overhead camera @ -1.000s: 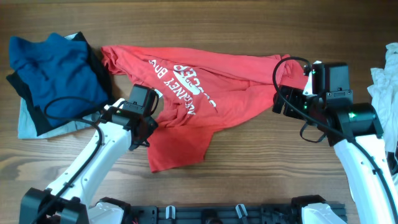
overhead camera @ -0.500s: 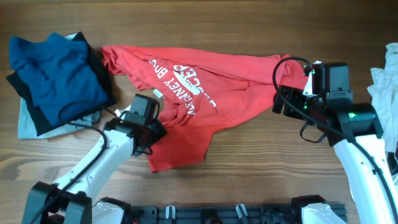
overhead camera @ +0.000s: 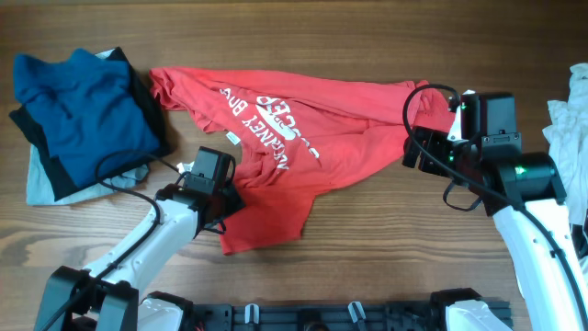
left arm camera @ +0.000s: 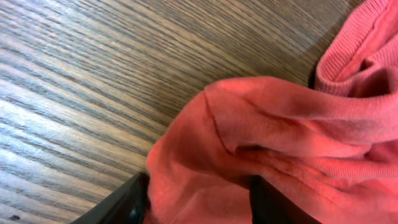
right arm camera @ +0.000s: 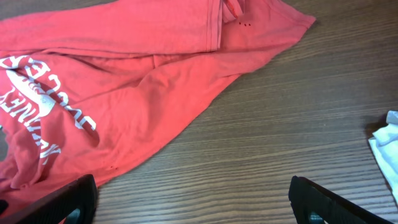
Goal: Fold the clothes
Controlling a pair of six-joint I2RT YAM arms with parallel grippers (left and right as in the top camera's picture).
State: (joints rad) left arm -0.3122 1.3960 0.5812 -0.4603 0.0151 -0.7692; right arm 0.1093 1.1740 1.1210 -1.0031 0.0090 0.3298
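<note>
Across the middle of the table [overhead camera: 367, 37], nearer its far edge, lies the red T-shirt [overhead camera: 303, 138], spread out but creased, its white lettering upside down and partly lost in folds. One flap reaches toward the near edge. At the left side of this flap the left gripper [overhead camera: 220, 211] is closing upon a bunch of the hem (the wrist view shows red cloth filling the gap between both fingers [left arm camera: 124, 205]). From above, its fingertips are hidden under the wrist. The right gripper [overhead camera: 415, 152] stands at the shirt's right end, jaws wide and nothing between them. At the far left corner a blue garment [overhead camera: 83, 101] covers a black garment [overhead camera: 50, 165] and a pale blue garment [overhead camera: 37, 188], only their borders showing. A white garment [overhead camera: 565, 119] at the right edge is cut off by the frame.
</note>
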